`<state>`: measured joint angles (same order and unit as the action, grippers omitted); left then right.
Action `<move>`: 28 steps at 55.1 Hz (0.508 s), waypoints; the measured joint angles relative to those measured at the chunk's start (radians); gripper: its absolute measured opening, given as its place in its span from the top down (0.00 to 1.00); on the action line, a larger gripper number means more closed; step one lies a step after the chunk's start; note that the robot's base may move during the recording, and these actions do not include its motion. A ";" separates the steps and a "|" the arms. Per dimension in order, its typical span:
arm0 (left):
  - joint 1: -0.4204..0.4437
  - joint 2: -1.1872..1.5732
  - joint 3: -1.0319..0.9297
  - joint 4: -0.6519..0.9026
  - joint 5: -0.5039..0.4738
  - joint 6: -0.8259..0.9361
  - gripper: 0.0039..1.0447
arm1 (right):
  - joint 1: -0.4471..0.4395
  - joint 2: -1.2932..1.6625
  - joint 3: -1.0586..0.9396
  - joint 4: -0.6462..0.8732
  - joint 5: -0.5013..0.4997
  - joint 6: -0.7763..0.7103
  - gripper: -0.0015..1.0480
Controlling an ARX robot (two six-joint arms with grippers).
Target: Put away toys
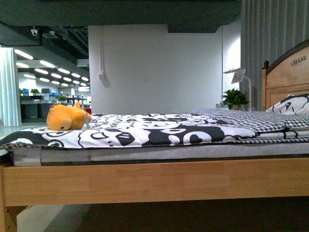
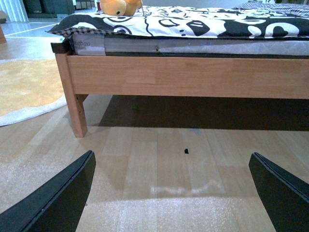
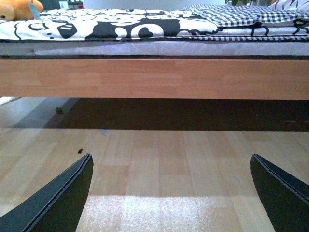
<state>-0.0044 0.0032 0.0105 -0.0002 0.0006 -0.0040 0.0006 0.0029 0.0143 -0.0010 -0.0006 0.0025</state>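
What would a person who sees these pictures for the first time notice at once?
The orange plush toy stands out most: it lies on the bed's left end in the front view, bright against the black-and-white patterned cover. Next comes the pale wooden bed frame, which crosses all three views. In the wrist views both the left gripper and the right gripper are open above the wooden floor.

Jaws spread wide: left claw [image 2: 172, 153], right claw [image 3: 170, 155]
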 joint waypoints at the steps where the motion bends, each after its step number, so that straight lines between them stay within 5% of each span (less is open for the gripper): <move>1: 0.000 0.000 0.000 0.000 0.000 0.000 0.06 | 0.000 0.000 0.000 0.000 0.000 0.000 0.06; 28: 0.000 0.000 0.000 0.000 0.000 0.000 0.06 | 0.000 0.000 0.000 0.000 0.000 0.000 0.06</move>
<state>-0.0044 0.0032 0.0105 -0.0002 0.0006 -0.0040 0.0006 0.0029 0.0143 -0.0010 -0.0006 0.0025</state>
